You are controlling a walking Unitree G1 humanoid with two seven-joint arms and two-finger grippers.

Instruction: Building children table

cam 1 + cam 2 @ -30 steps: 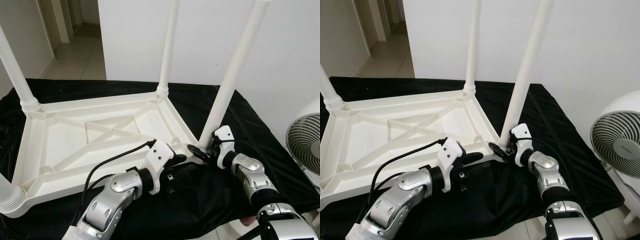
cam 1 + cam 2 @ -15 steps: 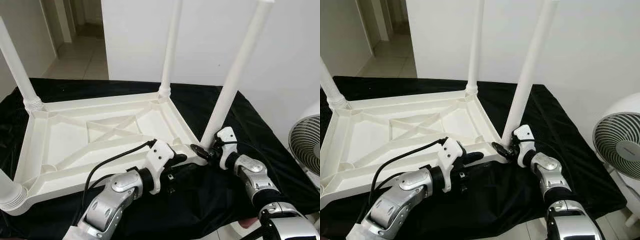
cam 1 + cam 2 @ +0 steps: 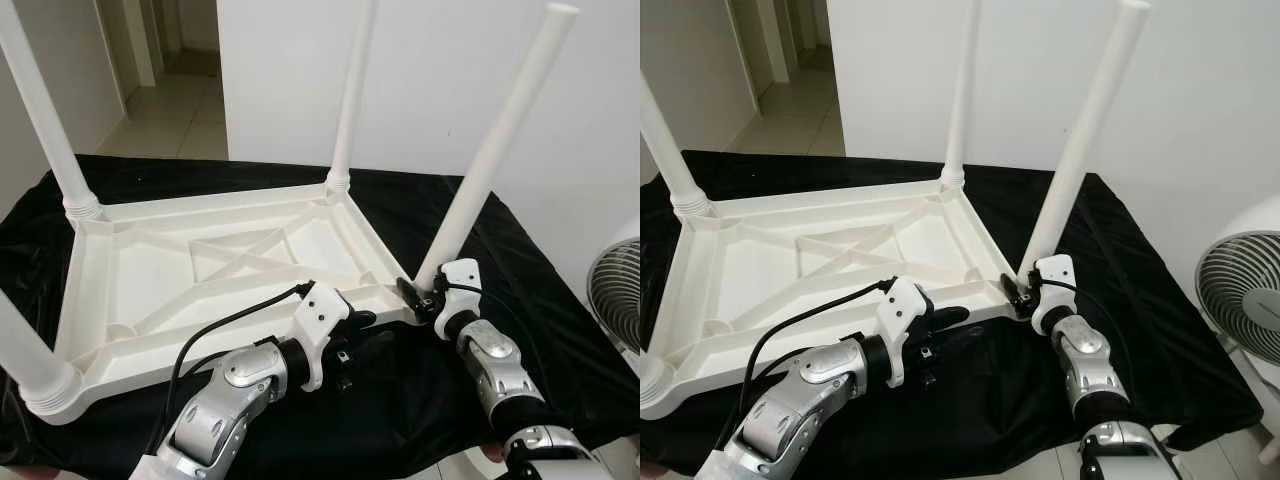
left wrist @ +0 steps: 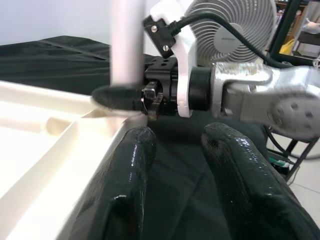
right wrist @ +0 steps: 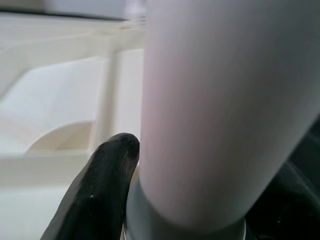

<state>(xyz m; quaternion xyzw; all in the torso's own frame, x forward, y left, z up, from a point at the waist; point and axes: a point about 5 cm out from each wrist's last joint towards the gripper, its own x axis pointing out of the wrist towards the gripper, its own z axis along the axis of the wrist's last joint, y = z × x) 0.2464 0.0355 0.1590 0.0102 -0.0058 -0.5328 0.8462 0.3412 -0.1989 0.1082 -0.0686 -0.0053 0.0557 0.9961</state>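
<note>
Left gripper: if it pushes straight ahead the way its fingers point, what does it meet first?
Probably the right gripper, clamped on the base of the white table leg. The left gripper points straight at it, alongside the tabletop rim. Depth is unclear.

my rig's look: both arms silver metal, kinda scuffed, black joint rings. white plastic wrist brackets. black cable looping over left forearm [image 3: 225,322], thinner one at right wrist [image 3: 462,290]. fingers [image 4: 122,200] glossy black, rounded.

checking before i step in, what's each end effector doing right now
Left end effector: open, empty, beside the upturned white plastic table top's rim.
Right end effector: shut on the leaning white plastic table leg at its base.
</note>
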